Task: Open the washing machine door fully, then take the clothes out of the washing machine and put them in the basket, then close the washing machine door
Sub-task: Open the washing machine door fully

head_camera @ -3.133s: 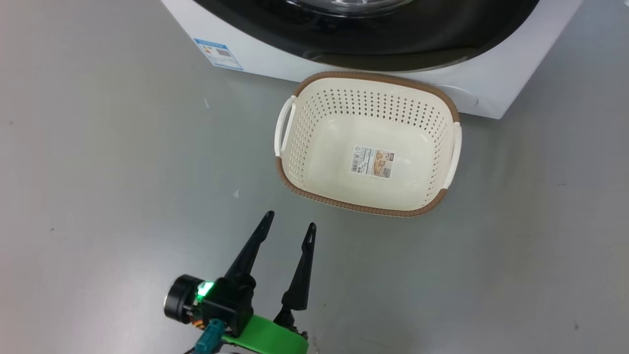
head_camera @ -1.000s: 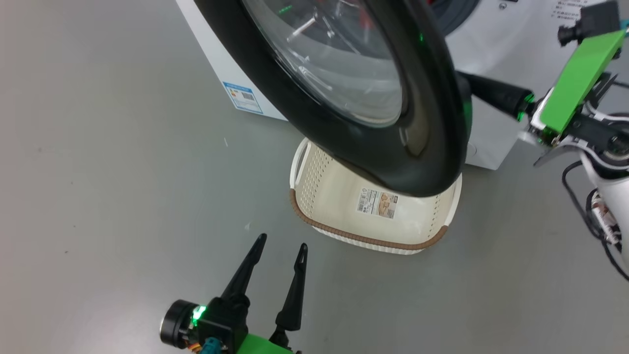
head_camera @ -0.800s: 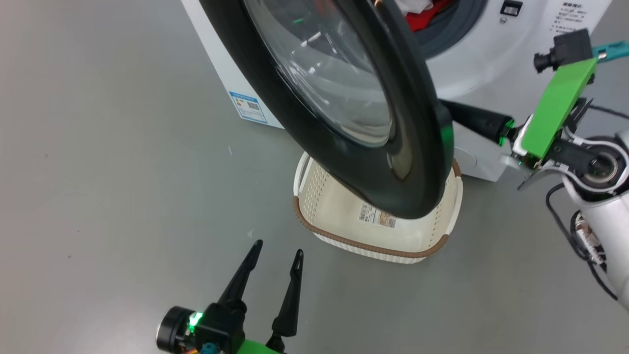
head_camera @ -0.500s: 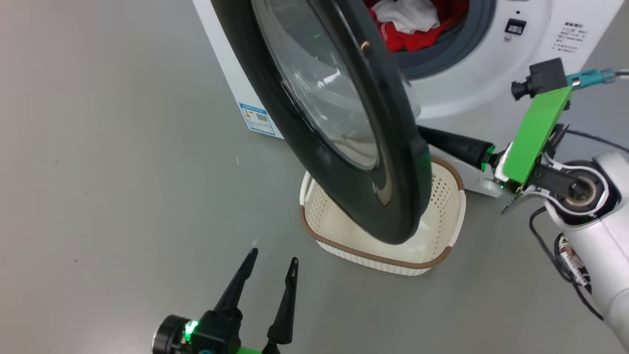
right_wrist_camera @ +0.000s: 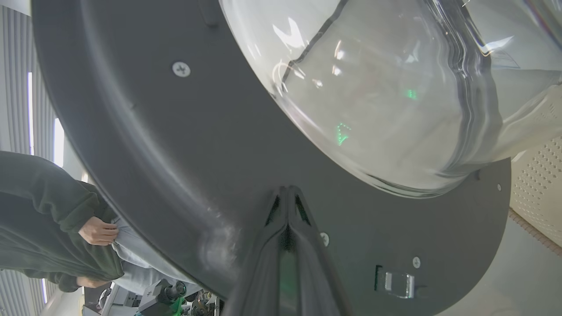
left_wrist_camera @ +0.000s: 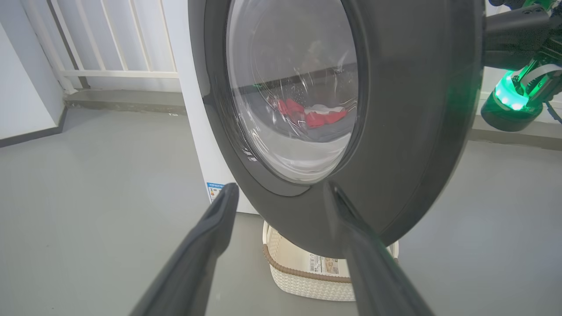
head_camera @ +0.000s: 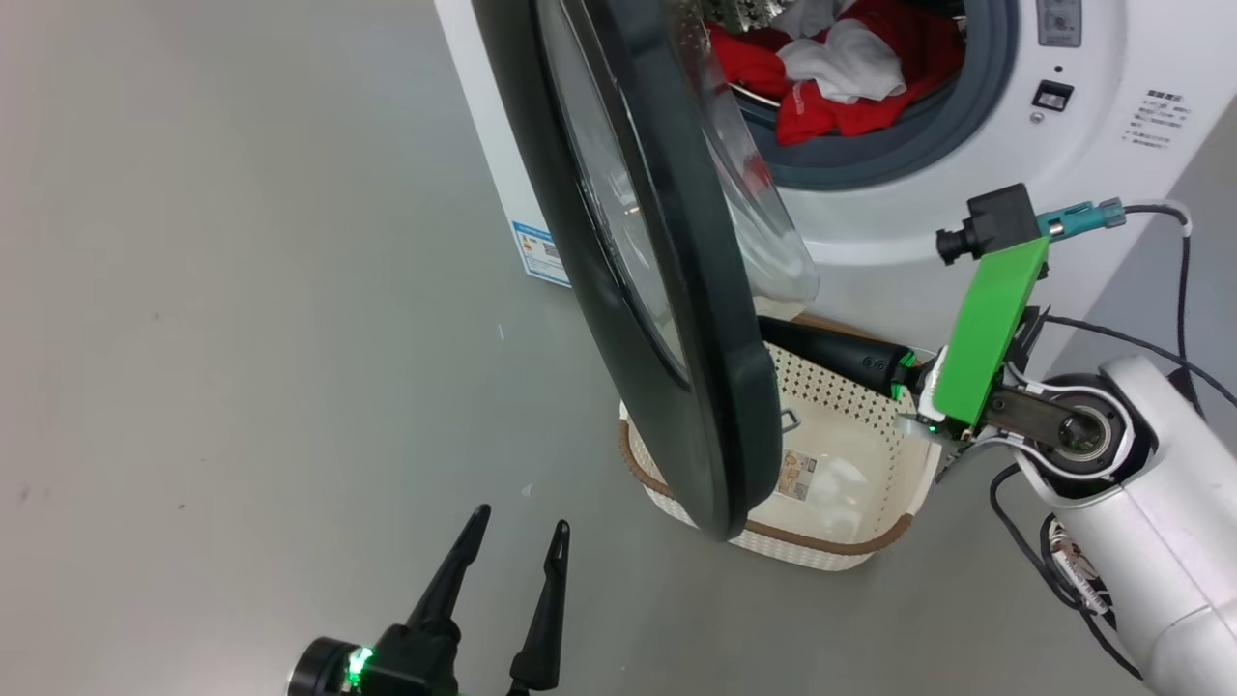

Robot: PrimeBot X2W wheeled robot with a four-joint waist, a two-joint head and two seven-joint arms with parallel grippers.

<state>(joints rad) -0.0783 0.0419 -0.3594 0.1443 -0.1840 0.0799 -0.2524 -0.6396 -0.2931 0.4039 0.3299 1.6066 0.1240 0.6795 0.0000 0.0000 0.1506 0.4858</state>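
Observation:
The washing machine door [head_camera: 667,290] stands swung out from the white washing machine [head_camera: 976,184], its black rim edge-on above the basket [head_camera: 831,546]. Red and white clothes [head_camera: 831,68] lie in the drum and show through the glass as clothes [left_wrist_camera: 316,116]. My right gripper [head_camera: 831,353] is shut and reaches behind the door. In the right wrist view its joined tips, right gripper [right_wrist_camera: 287,191], rest against the door's inner face [right_wrist_camera: 175,145] below the glass bowl. My left gripper [head_camera: 520,522] is open and empty over the floor, in front of the door [left_wrist_camera: 417,109].
The basket [left_wrist_camera: 303,281] sits on the grey floor under the door's lower edge. A person's hand and dark sleeve [right_wrist_camera: 48,206] show beyond the door rim. A white railing [left_wrist_camera: 109,44] runs behind the machine. A blue label [head_camera: 541,253] marks its side.
The door has swung further out from the machine with my shut right gripper behind it. The head camera has tilted up, bringing the drum and clothes into view. My left gripper stays open.

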